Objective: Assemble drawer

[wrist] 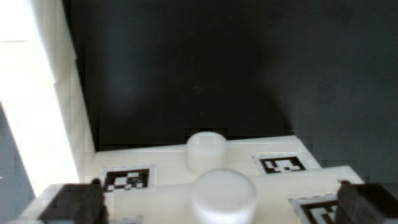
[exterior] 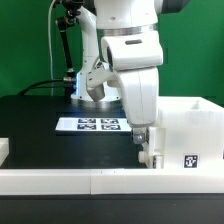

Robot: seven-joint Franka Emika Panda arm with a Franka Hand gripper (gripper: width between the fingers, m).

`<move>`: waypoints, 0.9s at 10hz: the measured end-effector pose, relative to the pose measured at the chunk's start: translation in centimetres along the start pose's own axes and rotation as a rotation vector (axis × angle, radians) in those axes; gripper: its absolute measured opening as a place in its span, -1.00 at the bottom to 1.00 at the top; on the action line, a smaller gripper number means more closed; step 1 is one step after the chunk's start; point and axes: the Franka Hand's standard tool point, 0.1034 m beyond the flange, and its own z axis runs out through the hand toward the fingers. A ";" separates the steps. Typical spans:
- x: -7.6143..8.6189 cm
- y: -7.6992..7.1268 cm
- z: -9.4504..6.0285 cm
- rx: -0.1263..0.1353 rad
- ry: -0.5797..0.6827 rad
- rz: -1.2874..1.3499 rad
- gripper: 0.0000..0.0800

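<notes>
In the exterior view my gripper (exterior: 148, 150) sits low beside the drawer (exterior: 187, 128) shell, just behind the long white rail (exterior: 110, 180), with the marker board (exterior: 97, 125) behind, while in the wrist view my fingers (wrist: 71, 203) stand spread over a tagged drawer piece (wrist: 214, 175), so assembly seems unfinished.

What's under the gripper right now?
In the wrist view, a white drawer tray bearing square tags sits below the gripper, its rounded knob between the fingers. What lies beneath the tray is covered; in the exterior view the arm hides the contact.
</notes>
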 end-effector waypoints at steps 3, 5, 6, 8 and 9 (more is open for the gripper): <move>1.5 -0.1 0.1 0.006 0.005 -0.023 0.62; 2.1 0.0 -0.1 0.004 0.006 -0.009 0.62; 2.1 0.0 -0.1 0.005 0.005 -0.003 0.62; 0.7 0.1 0.0 0.007 0.003 -0.035 0.62; -1.5 -0.2 0.1 0.033 0.000 -0.048 0.62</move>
